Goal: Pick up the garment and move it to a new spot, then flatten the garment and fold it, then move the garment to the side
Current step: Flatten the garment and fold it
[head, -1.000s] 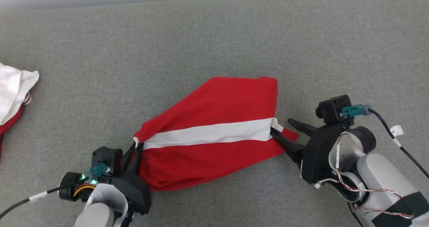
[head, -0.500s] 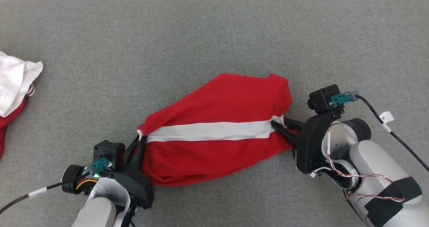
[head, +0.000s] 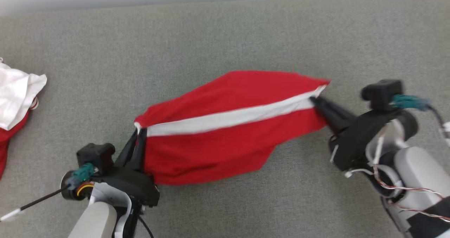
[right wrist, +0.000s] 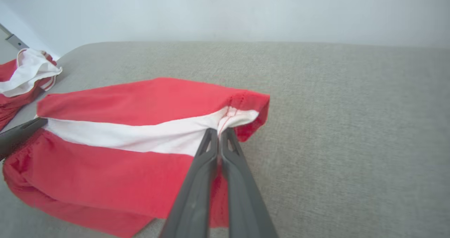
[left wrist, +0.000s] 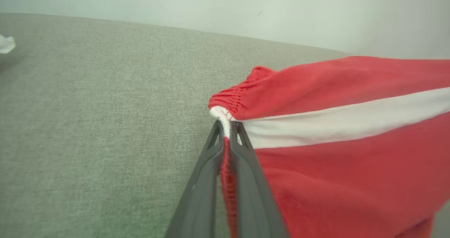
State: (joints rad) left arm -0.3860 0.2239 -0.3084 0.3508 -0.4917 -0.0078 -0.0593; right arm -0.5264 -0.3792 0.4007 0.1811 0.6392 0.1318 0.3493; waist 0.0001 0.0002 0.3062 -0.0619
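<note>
The garment (head: 225, 139) is red cloth with one white stripe, stretched between my two grippers above the grey surface. At its lower left end, my left gripper (head: 137, 132) is shut on the gathered waistband (left wrist: 225, 115). At the upper right end, my right gripper (head: 314, 100) is shut on the hem where the white stripe ends (right wrist: 232, 120). The left wrist view shows the garment (left wrist: 344, 125) running off to the right from my left gripper (left wrist: 227, 125). In the right wrist view the garment (right wrist: 116, 139) runs left from my right gripper (right wrist: 218, 132), and its lower part sags toward the surface.
The grey padded surface (head: 225, 34) extends all around. A second red and white cloth pile (head: 15, 97) lies at its left edge, also seen as a crumpled heap (right wrist: 24, 72) far left in the right wrist view. A pale wall (right wrist: 225, 9) rises behind the surface.
My right gripper went from open beside the hem to shut on it, then pulled up and to the right. The garment is now stretched and lifted between both grippers.
</note>
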